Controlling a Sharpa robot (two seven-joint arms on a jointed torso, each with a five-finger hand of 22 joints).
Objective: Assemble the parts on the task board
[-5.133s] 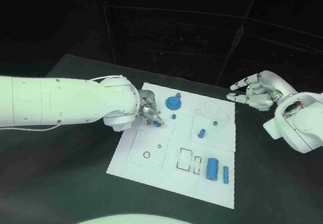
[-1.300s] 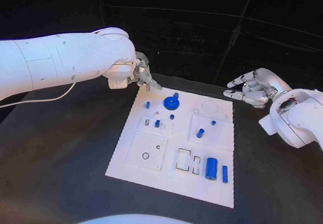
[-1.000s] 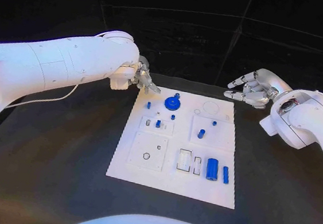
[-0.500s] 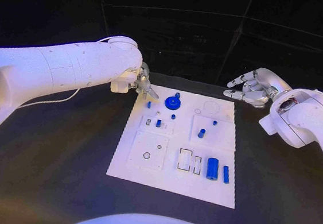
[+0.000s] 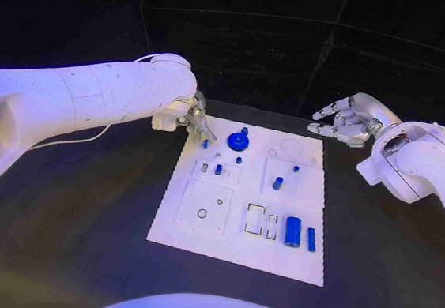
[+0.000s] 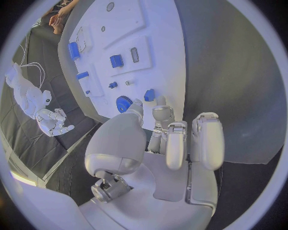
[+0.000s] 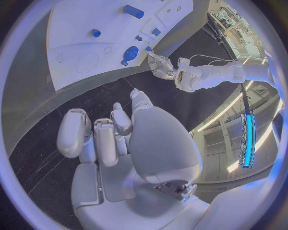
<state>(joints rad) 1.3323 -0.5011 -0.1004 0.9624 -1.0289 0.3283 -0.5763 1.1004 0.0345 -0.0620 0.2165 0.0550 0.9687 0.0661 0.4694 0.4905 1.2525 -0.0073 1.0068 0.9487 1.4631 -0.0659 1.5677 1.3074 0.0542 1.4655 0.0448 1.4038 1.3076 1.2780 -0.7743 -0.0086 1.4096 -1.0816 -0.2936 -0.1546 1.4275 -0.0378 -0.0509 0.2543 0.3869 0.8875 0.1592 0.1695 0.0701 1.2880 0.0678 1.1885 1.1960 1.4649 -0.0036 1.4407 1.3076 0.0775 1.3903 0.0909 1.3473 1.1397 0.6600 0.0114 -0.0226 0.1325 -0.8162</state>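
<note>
My left hand hangs at the far left corner of the task board, fingers curled loosely with nothing in them; half a second ago it sat slightly farther out, and five seconds ago it was down over the small socket plate in the board's left column. From the wrist, the same hand shows its fingertips bent in, empty, above the dark table at the board's edge.

My right hand is raised beyond the board's far right corner, fingers apart and holding nothing, about where it was a second ago. Its wrist camera shows that hand slack and unloaded.

The parts all lie on the board, none in either hand. Nearest my left hand are a small peg and the round gear, just beside the fingertips but not touched. I count one gear, one thick cylinder with one slim bar beside it near the right edge, one short peg mid-board, and several tiny pegs in the left column whose number I cannot tell.
</note>
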